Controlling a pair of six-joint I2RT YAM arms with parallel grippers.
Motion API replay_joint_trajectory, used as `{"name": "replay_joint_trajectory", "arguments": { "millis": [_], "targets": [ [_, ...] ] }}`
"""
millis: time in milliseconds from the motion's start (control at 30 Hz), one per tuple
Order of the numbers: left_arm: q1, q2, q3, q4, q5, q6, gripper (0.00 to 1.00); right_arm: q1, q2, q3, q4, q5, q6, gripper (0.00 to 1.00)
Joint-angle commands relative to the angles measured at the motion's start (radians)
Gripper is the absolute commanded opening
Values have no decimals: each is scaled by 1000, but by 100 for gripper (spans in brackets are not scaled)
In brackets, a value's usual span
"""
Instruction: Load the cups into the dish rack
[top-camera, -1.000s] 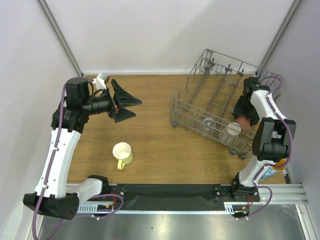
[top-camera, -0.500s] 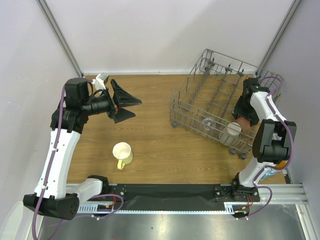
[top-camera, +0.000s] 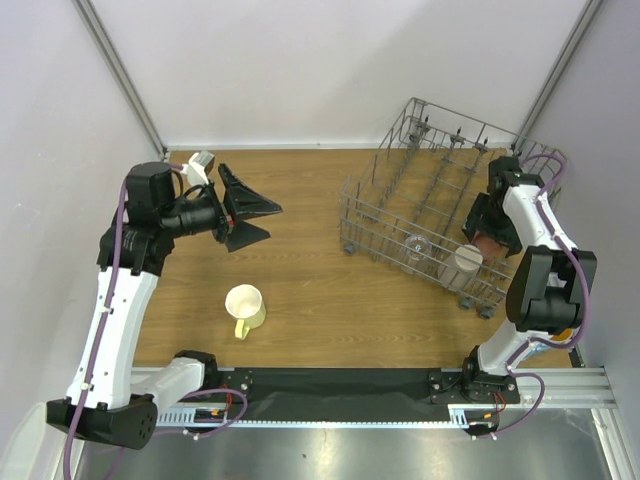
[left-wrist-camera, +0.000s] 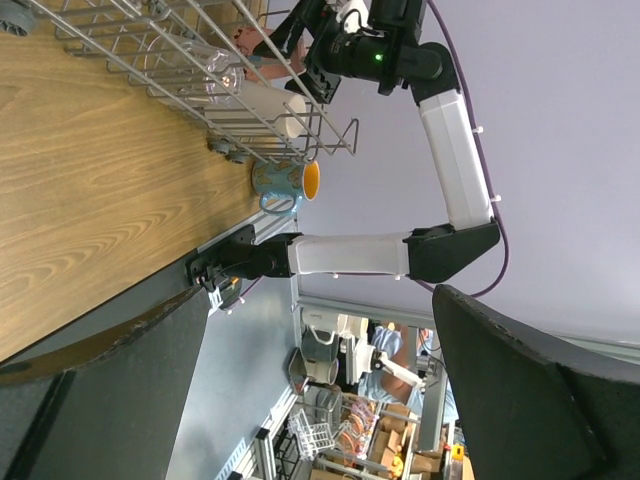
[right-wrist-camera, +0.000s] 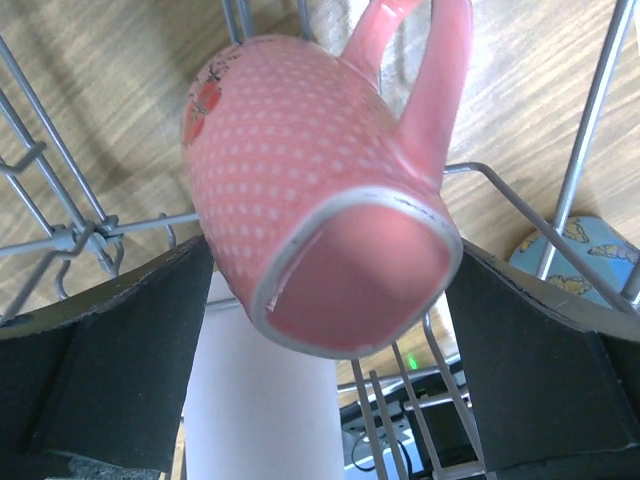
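Note:
A pale yellow mug (top-camera: 245, 307) stands on the wooden table, in front of my left gripper (top-camera: 245, 208). That gripper hangs open in the air with nothing between its fingers (left-wrist-camera: 100, 400). The grey wire dish rack (top-camera: 400, 200) sits at the right. A clear glass (top-camera: 418, 243) and a beige cup (top-camera: 466, 260) stand in its near row. My right gripper (right-wrist-camera: 330, 265) is open inside the rack, its fingers on either side of the salmon-pink mug (right-wrist-camera: 320, 200). This mug rests tilted on the wires, base toward the camera. A blue mug (left-wrist-camera: 285, 183) stands outside the rack's near corner.
The rack's tall rear wall (top-camera: 440, 125) rises behind the right arm. Wire tines (right-wrist-camera: 70, 235) crowd close around the right gripper. The blue mug (right-wrist-camera: 580, 250) shows just beyond the rack's wires. Grey walls close in the table on three sides.
My right gripper's jaws have spread wider and let go of the pink mug, which stays in the rack. The left arm has drifted slightly to the left.

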Motion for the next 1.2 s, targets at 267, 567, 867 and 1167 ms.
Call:
{"name": "replay_joint_trajectory", "arguments": {
  "millis": [267,567,867,1167],
  "targets": [
    [8,-17,-5,-25,16,11,99,-10,-89,141,-119,4,-12,100],
    [-1,34,110,-240,-109,172,98,14,-189,385,-265,-51,5,100],
    [-196,92,202,-384,-415,254,97,252,-297,575,-261,-197,86,100],
    [-493,129,162,-510,-848,157,99,460,-469,330,-6,-384,160,100]
  ]
}}
